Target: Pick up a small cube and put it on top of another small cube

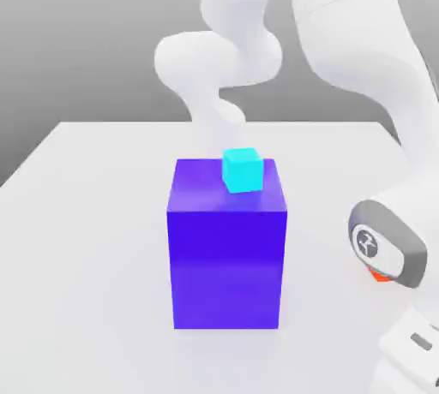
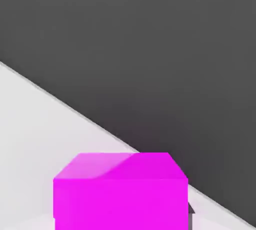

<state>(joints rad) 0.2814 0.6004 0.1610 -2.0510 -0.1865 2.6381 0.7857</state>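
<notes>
A tall blue block [image 1: 227, 247], glossy and sharp-edged, stands on my matte white counter [image 1: 86, 212]; a small cyan cube [image 1: 242, 169] sits on its flat top, toward the rear edge; my smooth white arm [image 1: 360, 67] curves down at the exterior view's right; in the hand view a flat-faced magenta cube [image 2: 120, 191] is held above the counter; my tool is closed on it, the fingers apart by the cube's width.

A simulated robot test scene, not a real room.

A plain white tabletop [image 1: 94, 212] sits before a featureless grey backdrop; flat-shaded blocks, a blue one [image 1: 227, 255] and a cyan cube [image 1: 242, 169], and a smooth white robot arm [image 1: 360, 32] all look computer-rendered.
</notes>
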